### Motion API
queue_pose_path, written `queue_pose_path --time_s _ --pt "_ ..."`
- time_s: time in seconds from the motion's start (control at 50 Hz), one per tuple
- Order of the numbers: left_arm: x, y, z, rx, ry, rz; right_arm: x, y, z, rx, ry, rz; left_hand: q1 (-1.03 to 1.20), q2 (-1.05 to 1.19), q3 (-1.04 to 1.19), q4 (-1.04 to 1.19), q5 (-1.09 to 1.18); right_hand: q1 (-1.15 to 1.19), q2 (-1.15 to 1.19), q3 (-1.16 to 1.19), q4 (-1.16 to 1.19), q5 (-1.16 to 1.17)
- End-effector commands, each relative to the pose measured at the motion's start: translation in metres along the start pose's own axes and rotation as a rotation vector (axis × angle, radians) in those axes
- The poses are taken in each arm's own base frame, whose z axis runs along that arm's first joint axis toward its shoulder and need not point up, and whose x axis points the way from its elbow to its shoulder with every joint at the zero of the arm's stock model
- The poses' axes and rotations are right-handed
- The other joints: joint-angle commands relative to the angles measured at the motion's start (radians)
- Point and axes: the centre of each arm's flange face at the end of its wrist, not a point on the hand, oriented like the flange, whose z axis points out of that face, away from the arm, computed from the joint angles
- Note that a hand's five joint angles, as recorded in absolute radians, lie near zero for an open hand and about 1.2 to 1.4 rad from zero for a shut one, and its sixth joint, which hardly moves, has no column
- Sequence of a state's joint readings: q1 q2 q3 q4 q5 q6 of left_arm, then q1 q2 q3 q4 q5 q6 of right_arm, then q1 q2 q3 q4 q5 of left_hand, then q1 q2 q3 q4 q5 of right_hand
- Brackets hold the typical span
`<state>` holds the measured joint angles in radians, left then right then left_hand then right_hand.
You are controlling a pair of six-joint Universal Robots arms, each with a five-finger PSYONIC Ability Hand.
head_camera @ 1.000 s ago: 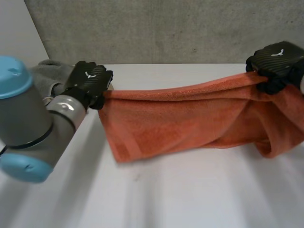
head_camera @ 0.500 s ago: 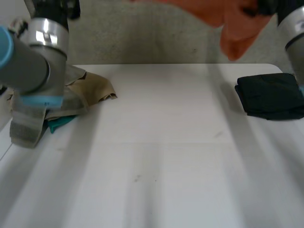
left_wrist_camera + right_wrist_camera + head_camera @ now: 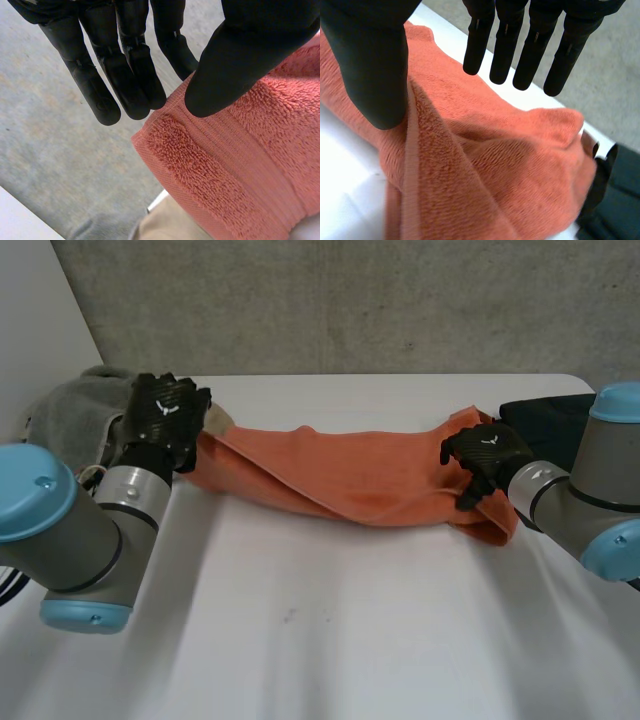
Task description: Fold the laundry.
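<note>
Orange towel [image 3: 350,475] lies bunched across the far tabletop [image 3: 320,640]. Left robot hand [image 3: 165,420] pinches its left corner between thumb and straight fingers. Right robot hand [image 3: 485,455] rests open over the right end. Risk: pulling from one held corner would skew the fold.

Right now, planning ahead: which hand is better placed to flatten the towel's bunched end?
Probably right: right hand is on the towel at its bunched end; left hand is at the far end.
</note>
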<state>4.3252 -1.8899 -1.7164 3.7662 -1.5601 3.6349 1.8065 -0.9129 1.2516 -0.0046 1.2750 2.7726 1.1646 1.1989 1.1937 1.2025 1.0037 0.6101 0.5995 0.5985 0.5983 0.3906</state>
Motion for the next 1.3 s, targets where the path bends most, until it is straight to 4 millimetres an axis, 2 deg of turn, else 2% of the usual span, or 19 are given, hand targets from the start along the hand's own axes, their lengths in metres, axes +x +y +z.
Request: queue_pose_path --time_s 0.02,0.04,0.1,0.32,0.4,0.58,0.78,1.0,1.04,1.06,1.08,1.1,1.2,1.24,1.3 --pt "-0.011 -0.022 -0.005 0.052 -0.029 0.0 0.024 -0.003 -0.015 -0.047 0.081 0.157 0.232 0.197 0.203 0.194 0.218 0.027 0.037 0.038 0.039 0.072" --pt "-0.013 -0.024 -0.005 0.055 -0.032 -0.002 0.033 -0.004 -0.021 -0.059 0.108 0.176 0.232 0.197 0.203 0.194 0.218 0.033 0.043 0.044 0.044 0.078" --pt "-0.016 -0.028 -0.008 0.064 -0.039 -0.002 0.041 0.0 -0.025 -0.08 0.125 0.19 0.232 0.197 0.203 0.194 0.218 0.036 0.046 0.047 0.047 0.081" --pt "-0.021 -0.042 -0.007 0.101 -0.054 -0.001 0.047 0.032 -0.039 -0.182 0.134 0.244 0.232 0.197 0.203 0.194 0.218 0.039 0.049 0.05 0.05 0.084" --pt "-0.02 -0.044 -0.007 0.109 -0.053 -0.002 0.057 0.027 -0.05 -0.171 0.165 0.269 0.232 0.197 0.203 0.194 0.218 0.03 0.04 0.041 0.042 0.075" --pt "-0.019 -0.053 -0.004 0.137 -0.052 -0.008 0.042 0.042 -0.06 -0.207 0.111 0.285 0.232 0.197 0.203 0.194 0.218 0.006 0.017 0.018 0.018 0.051" --pt "-0.025 -0.063 0.002 0.171 -0.072 -0.009 0.042 0.054 -0.041 -0.172 0.106 0.273 0.232 0.197 0.203 0.194 0.218 0.024 0.034 0.035 0.036 0.069" --pt "-0.026 -0.066 0.005 0.181 -0.077 -0.01 0.026 0.06 -0.017 -0.169 0.06 0.25 0.232 0.197 0.203 0.194 0.218 0.047 0.058 0.059 0.059 0.092" --pt "-0.026 -0.066 0.005 0.181 -0.077 -0.013 0.026 0.061 -0.012 -0.165 0.057 0.247 0.232 0.197 0.203 0.194 0.218 0.135 0.146 0.147 0.147 0.18" --pt "-0.026 -0.066 0.005 0.181 -0.077 -0.018 0.026 0.061 -0.011 -0.161 0.057 0.245 0.232 0.197 0.203 0.194 0.218 0.24 0.251 0.252 0.252 0.285" --pt "-0.027 -0.066 0.005 0.181 -0.077 -0.024 0.026 0.06 -0.01 -0.155 0.057 0.242 0.232 0.197 0.203 0.194 0.218 0.439 0.449 0.45 0.451 0.484" --pt "-0.027 -0.066 0.005 0.179 -0.078 -0.027 0.028 0.057 -0.007 -0.136 0.066 0.237 0.232 0.197 0.203 0.194 0.218 0.783 0.793 0.794 0.795 0.828" --pt "-0.032 -0.068 0.006 0.177 -0.088 -0.033 0.042 0.044 -0.008 -0.091 0.142 0.203 0.232 0.197 0.203 0.194 0.218 0.786 0.797 0.798 0.798 0.831" --pt "-0.04 -0.079 0.004 0.19 -0.103 -0.031 0.048 0.034 -0.012 -0.068 0.174 0.188 0.232 0.197 0.203 0.194 0.218 0.786 0.797 0.798 0.798 0.831" --pt "-0.057 -0.097 -0.002 0.208 -0.131 -0.026 0.059 -0.014 -0.033 0.041 0.212 0.126 0.232 0.197 0.203 0.194 0.218 0.786 0.797 0.798 0.798 0.831"
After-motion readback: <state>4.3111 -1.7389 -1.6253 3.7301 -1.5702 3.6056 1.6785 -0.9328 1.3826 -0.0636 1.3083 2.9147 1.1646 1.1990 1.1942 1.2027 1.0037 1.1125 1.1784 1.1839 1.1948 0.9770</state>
